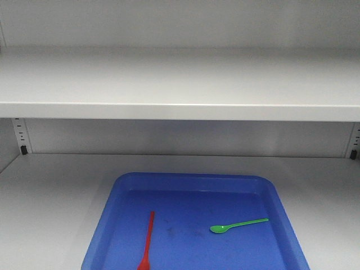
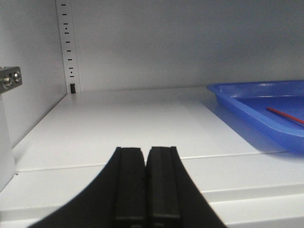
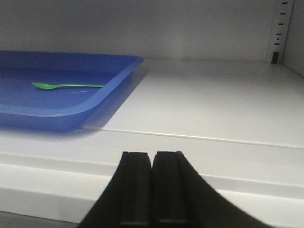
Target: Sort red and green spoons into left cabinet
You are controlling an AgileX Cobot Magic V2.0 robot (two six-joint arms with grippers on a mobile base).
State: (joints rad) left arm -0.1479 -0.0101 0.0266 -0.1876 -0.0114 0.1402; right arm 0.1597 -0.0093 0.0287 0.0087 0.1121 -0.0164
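A red spoon (image 1: pixel 148 239) lies in the left half of a blue tray (image 1: pixel 191 179) on the lower cabinet shelf. A green spoon (image 1: pixel 238 225) lies in the tray's right half, bowl to the left. The left wrist view shows the red spoon's handle (image 2: pixel 285 115) in the tray (image 2: pixel 247 107) at far right. The right wrist view shows the green spoon (image 3: pixel 66 86) in the tray (image 3: pixel 95 102) at left. My left gripper (image 2: pixel 146 151) is shut and empty, low at the shelf's front, left of the tray. My right gripper (image 3: pixel 152 156) is shut and empty, right of the tray.
A white upper shelf (image 1: pixel 180 107) spans the cabinet above the tray. Slotted rails run up the back corners (image 2: pixel 69 47) (image 3: pixel 278 28). A metal bracket (image 2: pixel 10 79) sticks out at the left wall. Bare white shelf lies on both sides of the tray.
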